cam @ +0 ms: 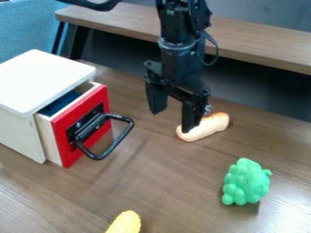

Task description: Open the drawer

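My gripper (173, 120) hangs over the table right of the drawer, its two fingers spread apart with nothing between them. The drawer (65, 132) has a red front and pale wooden sides. It stands a little way out of the white cabinet (39, 82), so a strip of its dark blue inside shows below the cabinet top. On the red front is a black looped handle (124, 134) that sticks out toward the gripper. A gap separates the handle from the nearer finger.
A bread-like toy (206, 126) lies just behind and beside the right finger. Green toy (246, 182) sits at the right, and a yellow toy (126, 223) at the bottom edge. A raised wooden shelf (261, 43) runs across the back.
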`<state>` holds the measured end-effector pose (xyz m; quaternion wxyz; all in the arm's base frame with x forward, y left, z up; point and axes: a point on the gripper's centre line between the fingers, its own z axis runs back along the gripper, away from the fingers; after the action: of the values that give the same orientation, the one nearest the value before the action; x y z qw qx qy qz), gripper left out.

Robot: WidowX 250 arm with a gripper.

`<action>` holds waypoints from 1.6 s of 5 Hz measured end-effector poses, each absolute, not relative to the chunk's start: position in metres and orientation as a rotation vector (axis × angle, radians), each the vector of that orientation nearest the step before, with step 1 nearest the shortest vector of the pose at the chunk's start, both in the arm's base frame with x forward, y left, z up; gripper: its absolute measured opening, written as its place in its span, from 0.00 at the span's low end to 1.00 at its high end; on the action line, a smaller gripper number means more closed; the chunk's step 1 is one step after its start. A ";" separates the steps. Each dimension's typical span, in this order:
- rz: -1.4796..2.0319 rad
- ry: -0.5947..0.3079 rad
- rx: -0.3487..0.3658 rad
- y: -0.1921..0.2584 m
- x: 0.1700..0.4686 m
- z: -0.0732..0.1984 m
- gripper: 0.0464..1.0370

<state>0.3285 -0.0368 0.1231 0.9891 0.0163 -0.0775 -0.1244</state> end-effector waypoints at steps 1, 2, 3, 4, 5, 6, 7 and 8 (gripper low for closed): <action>-0.250 -0.123 0.031 -0.037 0.327 0.112 0.96; -0.230 -0.103 0.029 -0.030 0.321 0.099 0.96; -0.197 -0.084 0.034 -0.018 0.315 0.088 0.96; -0.176 -0.070 0.052 -0.008 0.311 0.081 0.96; -0.150 -0.061 0.070 0.004 0.307 0.076 0.96; -0.130 -0.060 0.084 0.016 0.307 0.076 0.96; -0.115 -0.053 0.099 0.027 0.306 0.077 0.96; -0.110 -0.046 0.114 0.034 0.305 0.077 0.96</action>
<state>0.3049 0.0345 0.0770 0.9966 0.0571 -0.0231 -0.0548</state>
